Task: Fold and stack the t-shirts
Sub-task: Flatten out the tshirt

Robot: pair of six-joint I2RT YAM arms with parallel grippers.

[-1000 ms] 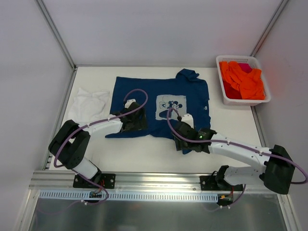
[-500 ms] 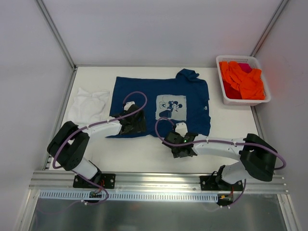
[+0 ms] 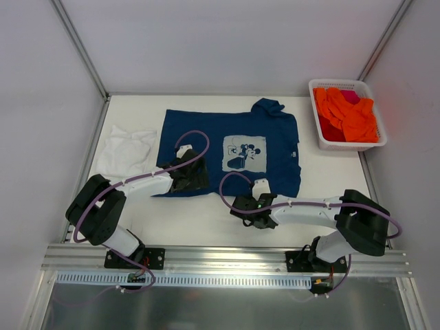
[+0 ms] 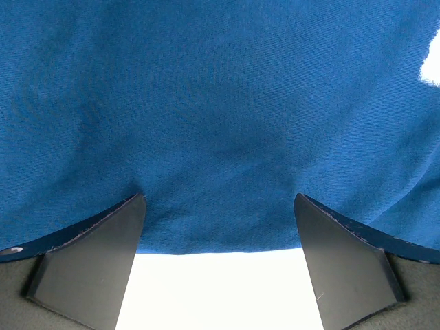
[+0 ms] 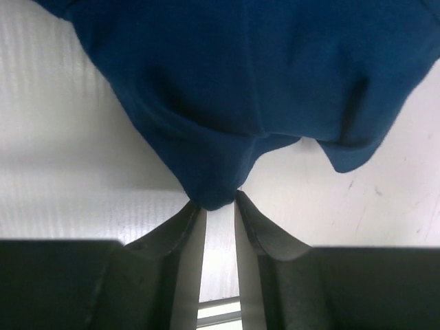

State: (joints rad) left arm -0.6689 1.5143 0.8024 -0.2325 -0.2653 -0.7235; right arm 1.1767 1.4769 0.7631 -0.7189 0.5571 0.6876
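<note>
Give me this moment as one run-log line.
left gripper open over navy t-shirt hem | right gripper pinching its near hem | white t-shirt aside

1. Looking like a robotics lab test cell.
2. Left arm (image 3: 137,183) and right arm (image 3: 309,207) sitting bolted to an aluminium rail (image 3: 227,258) at the table (image 3: 206,218) edge.
3. Plain white panels (image 3: 227,41) in metal framing enclosing the bench.
4. Navy t-shirt (image 3: 206,134) and basket (image 3: 350,146) of orange cloths (image 3: 347,113) lying out as test pieces.

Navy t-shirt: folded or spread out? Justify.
Spread: the navy t-shirt lies open on the table, its whole chest print facing up.
</note>
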